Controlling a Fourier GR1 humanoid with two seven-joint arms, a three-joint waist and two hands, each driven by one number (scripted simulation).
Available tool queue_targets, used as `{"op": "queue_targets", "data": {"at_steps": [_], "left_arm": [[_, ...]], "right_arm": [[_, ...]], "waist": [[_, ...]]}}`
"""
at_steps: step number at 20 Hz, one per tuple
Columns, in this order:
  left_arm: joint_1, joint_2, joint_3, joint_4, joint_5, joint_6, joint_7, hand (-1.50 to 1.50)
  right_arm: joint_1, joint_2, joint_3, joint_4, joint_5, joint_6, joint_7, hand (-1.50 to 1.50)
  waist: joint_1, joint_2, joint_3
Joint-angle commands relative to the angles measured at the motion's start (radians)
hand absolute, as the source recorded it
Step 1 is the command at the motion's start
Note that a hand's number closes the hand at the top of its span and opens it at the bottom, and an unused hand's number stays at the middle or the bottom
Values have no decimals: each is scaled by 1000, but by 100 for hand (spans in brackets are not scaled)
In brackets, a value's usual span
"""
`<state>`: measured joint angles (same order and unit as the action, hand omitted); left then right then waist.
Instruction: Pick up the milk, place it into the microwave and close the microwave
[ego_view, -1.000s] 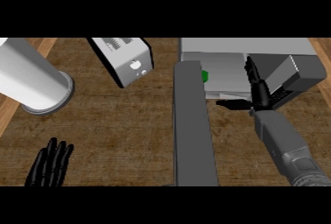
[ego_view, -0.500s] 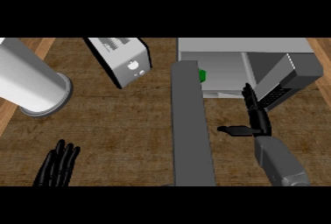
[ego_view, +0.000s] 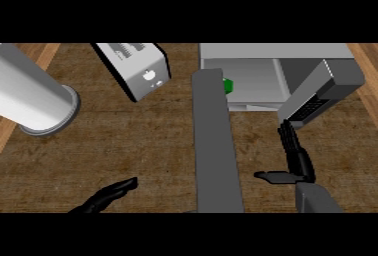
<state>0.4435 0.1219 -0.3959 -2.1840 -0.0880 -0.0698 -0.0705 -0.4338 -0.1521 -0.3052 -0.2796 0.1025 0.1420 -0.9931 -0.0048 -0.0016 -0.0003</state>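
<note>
R robot hand (ego_view: 301, 169): fingers straight, pointing away from the robot, thumb stuck out to the L. It holds nothing.

Milk (ego_view: 328, 87) is prob. the green thing inside the microwave, at the L of the cavity. Only a green bit of it shows beside the door. Can't tell if it sits fully inside the cavity.

Door (ego_view: 215, 150) is wide open, seen edge-on: a long grey slab just L of the R robot hand, long axis running straight toward the robot, hinged at the microwave's L front corner. It stands btwn the two hands.

L robot hand (ego_view: 107, 196) is low on the far side of the door, over the table (ego_view: 148, 145), fingers relaxed, also holding nothing.

Judgement: placing looks about done and closing is left. R robot hand is nearer the door but on its inner side, in the swing path. L robot hand is on the outer side, prob. better placed to push.
</note>
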Motion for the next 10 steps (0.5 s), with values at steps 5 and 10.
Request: {"op": "queue_targets", "data": {"at_steps": [5, 10], "left_arm": [[-98, -15, -16, 102, -12, -16, -2, 150], [-234, -40, -24, 193, -27, -39, 76, 150]], "right_arm": [[191, -26, 38, -152, -36, 158, -83, -150], [313, -32, 60, -290, -77, 218, -79, -150]], "waist": [[-2, -1, 0], [-13, 0, -1]]}}
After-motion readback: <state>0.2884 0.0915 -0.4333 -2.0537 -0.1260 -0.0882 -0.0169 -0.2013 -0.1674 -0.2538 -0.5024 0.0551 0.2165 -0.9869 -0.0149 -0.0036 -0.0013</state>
